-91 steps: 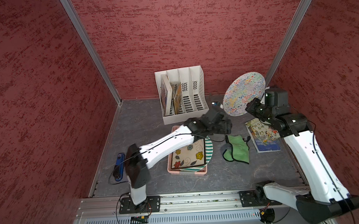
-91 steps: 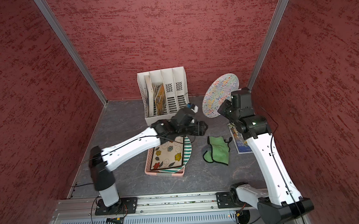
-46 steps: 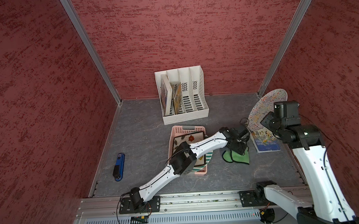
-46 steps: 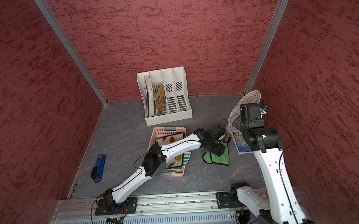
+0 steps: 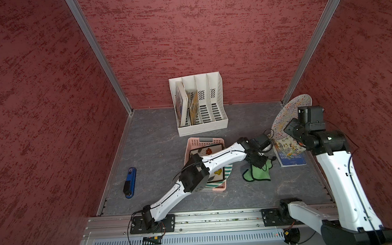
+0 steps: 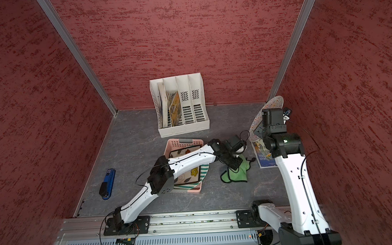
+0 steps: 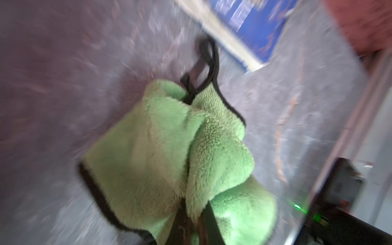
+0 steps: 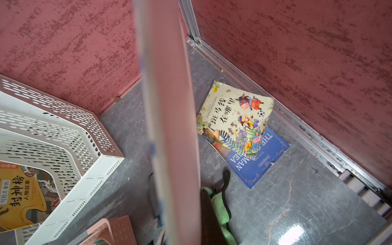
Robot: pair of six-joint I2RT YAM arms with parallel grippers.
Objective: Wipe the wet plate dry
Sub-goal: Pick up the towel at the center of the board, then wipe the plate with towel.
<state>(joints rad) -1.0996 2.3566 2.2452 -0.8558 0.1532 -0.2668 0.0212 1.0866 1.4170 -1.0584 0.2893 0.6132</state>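
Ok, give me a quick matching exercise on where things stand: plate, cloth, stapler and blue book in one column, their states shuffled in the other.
Things:
1. speckled plate
2. green cloth
3. blue stapler
4. blue book

States:
A. lies flat with a picture book partly on top
B. held on edge, off the table, by the right gripper
C. lies on the table by the wall on the left arm's side
D. bunched up, pinched in the left gripper

Pairs: 1-B, 2-D, 3-C, 4-A

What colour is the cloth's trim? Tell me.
Black, edging the green cloth; clearest in the left wrist view.
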